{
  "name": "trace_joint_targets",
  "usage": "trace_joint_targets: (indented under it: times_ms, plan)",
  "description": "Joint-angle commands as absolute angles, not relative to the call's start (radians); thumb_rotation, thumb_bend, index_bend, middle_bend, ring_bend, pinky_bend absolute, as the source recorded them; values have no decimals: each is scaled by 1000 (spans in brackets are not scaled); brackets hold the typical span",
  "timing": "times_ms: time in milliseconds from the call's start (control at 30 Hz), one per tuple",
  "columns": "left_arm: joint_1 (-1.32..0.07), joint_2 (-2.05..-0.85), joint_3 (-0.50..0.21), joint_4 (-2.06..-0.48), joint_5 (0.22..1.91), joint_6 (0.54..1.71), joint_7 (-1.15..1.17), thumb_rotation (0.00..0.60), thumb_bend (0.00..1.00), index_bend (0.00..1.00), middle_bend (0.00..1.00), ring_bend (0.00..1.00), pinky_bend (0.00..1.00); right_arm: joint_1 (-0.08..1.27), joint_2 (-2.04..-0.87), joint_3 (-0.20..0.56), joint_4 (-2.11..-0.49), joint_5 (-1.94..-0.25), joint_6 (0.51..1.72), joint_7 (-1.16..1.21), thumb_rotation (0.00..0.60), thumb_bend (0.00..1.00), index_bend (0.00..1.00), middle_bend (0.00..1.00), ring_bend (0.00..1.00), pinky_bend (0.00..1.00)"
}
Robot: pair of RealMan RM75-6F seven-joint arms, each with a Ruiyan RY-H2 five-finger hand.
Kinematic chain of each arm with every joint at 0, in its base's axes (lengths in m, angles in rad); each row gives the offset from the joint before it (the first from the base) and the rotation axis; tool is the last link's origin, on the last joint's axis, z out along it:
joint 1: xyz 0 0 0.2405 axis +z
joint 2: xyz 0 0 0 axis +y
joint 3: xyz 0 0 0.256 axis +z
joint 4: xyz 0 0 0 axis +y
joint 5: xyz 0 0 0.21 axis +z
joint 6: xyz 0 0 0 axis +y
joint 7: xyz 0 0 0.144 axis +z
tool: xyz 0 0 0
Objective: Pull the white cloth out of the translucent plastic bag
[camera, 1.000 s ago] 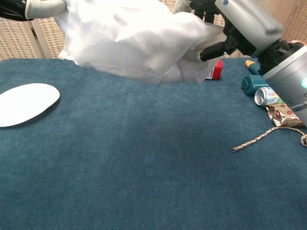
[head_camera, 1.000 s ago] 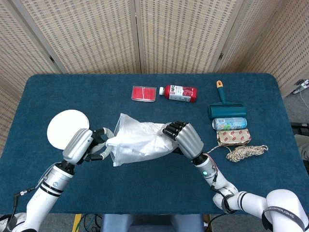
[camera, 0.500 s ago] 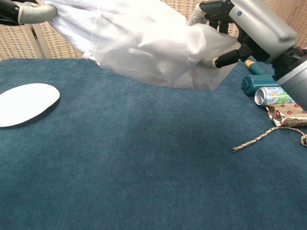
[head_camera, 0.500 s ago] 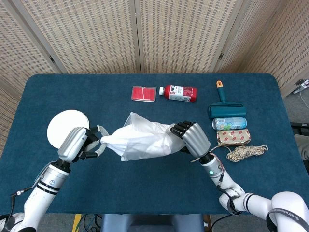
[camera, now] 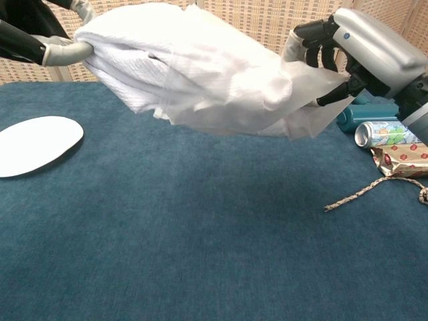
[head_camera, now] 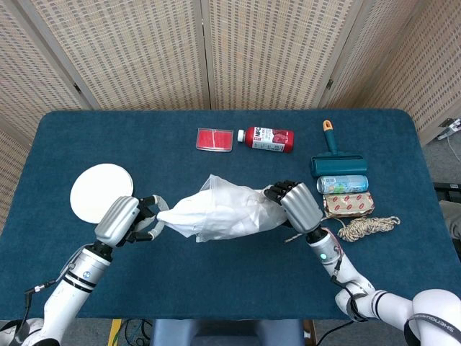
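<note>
The translucent plastic bag (head_camera: 238, 213) (camera: 301, 114) hangs stretched above the blue table between my two hands. Its right end is gripped by my right hand (head_camera: 297, 204) (camera: 364, 50). The white cloth (head_camera: 189, 210) (camera: 147, 57) pokes out of the bag's left end, and my left hand (head_camera: 128, 220) (camera: 40, 40) pinches that end. Most of the cloth still lies inside the bag. Both are lifted off the table.
A white plate (head_camera: 101, 192) (camera: 33, 144) lies at the left. At the right lie a lint roller (head_camera: 337, 164), a can (head_camera: 343, 184), a foil packet (head_camera: 349, 204) and a coil of rope (head_camera: 367, 227). A red bottle (head_camera: 266, 138) and red card (head_camera: 215, 138) sit at the back.
The bag and cloth have been drawn out longer. My right hand has moved right with the bag's end; more cloth shows at the left end.
</note>
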State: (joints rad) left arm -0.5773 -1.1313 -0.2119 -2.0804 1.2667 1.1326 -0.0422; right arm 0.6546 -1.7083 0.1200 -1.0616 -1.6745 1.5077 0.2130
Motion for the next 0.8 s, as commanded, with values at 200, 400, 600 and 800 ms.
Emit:
trace_joint_targets:
  times_ms: [200, 400, 600, 800]
  plan:
    - [-593, -1202, -187, -2048, 1260, 1119, 14, 600, 576, 760, 1000, 911, 1000, 655, -1656, 101, -1146, -1645, 1409, 163, 600, 0, 106, 243, 278, 476]
    - [-596, -1228, -168, -2033, 1260, 1111, 46, 600, 576, 759, 1000, 911, 1000, 648, -1640, 101, -1172, -1643, 1401, 151, 600, 0, 94, 190, 233, 437]
    - [-592, -1248, -141, -2018, 1266, 1104, 73, 600, 576, 758, 1000, 911, 1000, 641, -1629, 95, -1184, -1639, 1384, 148, 600, 0, 94, 204, 232, 437]
    - [-588, -1260, -125, -2003, 1272, 1100, 90, 600, 576, 758, 1000, 911, 1000, 631, -1622, 96, -1186, -1630, 1378, 146, 600, 0, 94, 222, 232, 437]
